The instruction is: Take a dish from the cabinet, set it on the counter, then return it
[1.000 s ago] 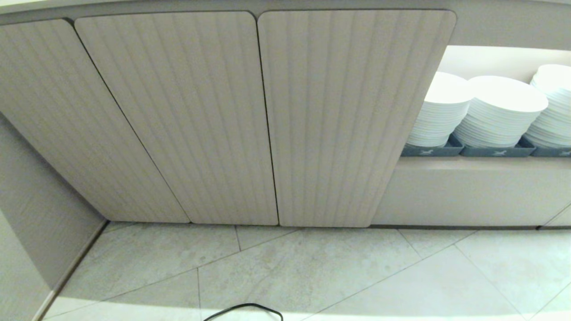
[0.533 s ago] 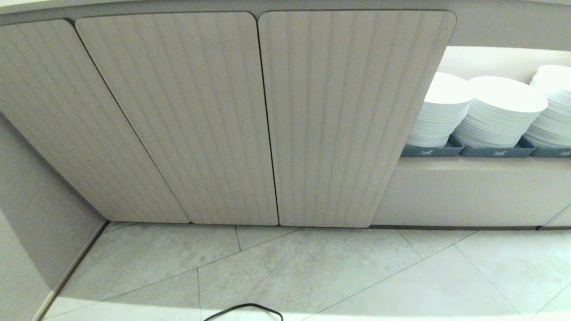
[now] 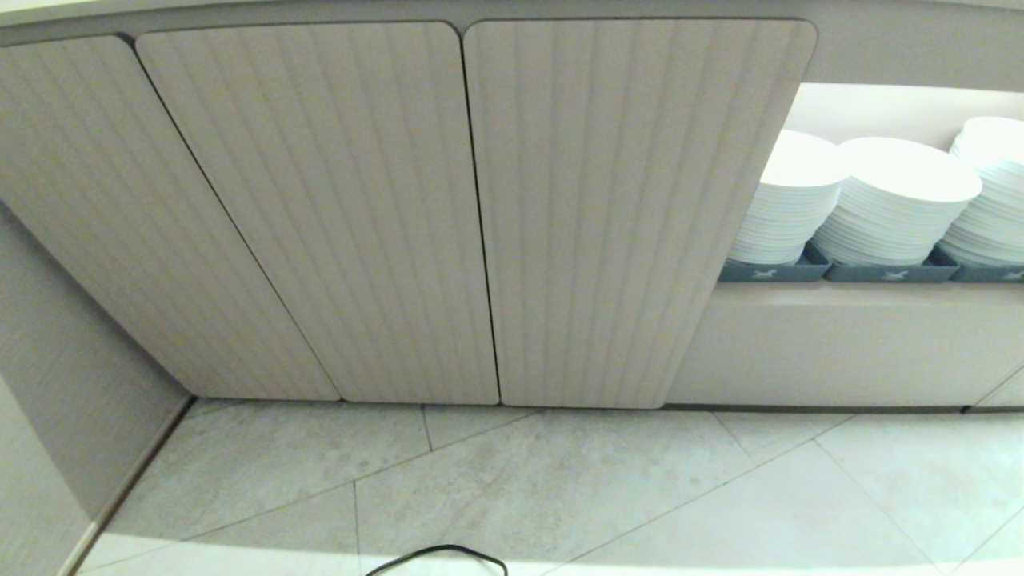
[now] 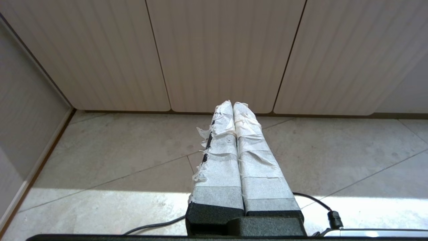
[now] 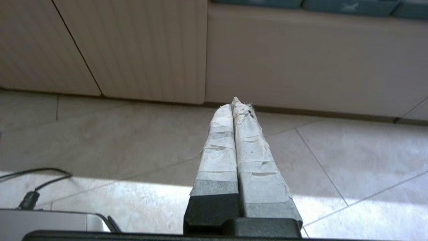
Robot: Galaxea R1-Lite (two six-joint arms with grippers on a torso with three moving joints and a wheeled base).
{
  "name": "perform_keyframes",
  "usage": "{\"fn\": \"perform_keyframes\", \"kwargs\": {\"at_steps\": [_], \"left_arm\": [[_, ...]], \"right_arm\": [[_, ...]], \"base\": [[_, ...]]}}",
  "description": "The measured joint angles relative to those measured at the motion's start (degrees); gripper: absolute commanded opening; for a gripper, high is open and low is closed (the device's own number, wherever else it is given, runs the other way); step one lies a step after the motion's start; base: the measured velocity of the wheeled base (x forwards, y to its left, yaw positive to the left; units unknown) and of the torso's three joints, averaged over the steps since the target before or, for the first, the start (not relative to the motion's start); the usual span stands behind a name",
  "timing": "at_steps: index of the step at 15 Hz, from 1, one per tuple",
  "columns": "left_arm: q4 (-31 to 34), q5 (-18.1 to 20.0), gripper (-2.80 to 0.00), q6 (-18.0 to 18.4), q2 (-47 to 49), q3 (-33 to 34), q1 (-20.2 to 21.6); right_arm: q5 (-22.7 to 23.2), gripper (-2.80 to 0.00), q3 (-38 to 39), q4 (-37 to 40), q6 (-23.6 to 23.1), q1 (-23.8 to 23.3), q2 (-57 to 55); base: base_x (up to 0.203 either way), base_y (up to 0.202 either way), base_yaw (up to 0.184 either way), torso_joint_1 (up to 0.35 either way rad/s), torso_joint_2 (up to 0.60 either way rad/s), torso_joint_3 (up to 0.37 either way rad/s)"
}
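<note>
**Both arms low and empty before a closed cabinet; stacked dishes in sight on the open shelf.**

The cabinet [image 3: 480,208] fills the head view with its fluted doors [image 3: 632,208] shut flush, the tiled floor [image 3: 560,488] below. White dishes are visible in the head view; whether the dish the task means is among them cannot be read from any view. An open shelf [image 3: 848,292] to the robot's right holds stacked plates [image 3: 904,200] in grey trays. The left gripper [image 4: 233,104] and the right gripper [image 5: 234,102] each point at the cabinet foot, taped fingers pressed together, holding nothing. The right gripper faces the rightmost door's edge and the panel under the shelf, so that arm appears nearer to it.
</note>
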State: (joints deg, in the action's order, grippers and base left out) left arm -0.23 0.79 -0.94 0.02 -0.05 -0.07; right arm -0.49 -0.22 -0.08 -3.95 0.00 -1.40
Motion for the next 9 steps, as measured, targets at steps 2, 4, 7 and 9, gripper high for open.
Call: {"fn": "perform_keyframes", "kwargs": {"at_steps": [2, 4, 7, 9], "left_arm": [[0.01, -0.02, -2.80, 0.00, 0.00, 0.00, 0.00], [0.01, 0.00, -2.80, 0.00, 0.00, 0.00, -0.02], [-0.01, 0.00, -2.80, 0.00, 0.00, 0.00, 0.00], [0.00, -0.02, -2.80, -0.01, 0.00, 0.00, 0.00]], "right_arm": [[0.07, -2.80, 0.15, -0.14, 0.03, 0.00, 0.93], [-0.06, -2.80, 0.17, 0.01, 1.11, 0.00, 1.33], [-0.28, -2.80, 0.22, -0.05, 3.95, 0.00, 1.47], [-0.28, -2.80, 0.22, -0.05, 3.99, 0.00, 1.50]], "base": [[0.000, 0.000, 0.000, 0.000, 0.00, 0.000], [0.000, 0.000, 0.000, 0.000, 0.00, 0.000], [0.000, 0.000, 0.000, 0.000, 0.00, 0.000], [0.000, 0.000, 0.000, 0.000, 0.00, 0.000]]}}
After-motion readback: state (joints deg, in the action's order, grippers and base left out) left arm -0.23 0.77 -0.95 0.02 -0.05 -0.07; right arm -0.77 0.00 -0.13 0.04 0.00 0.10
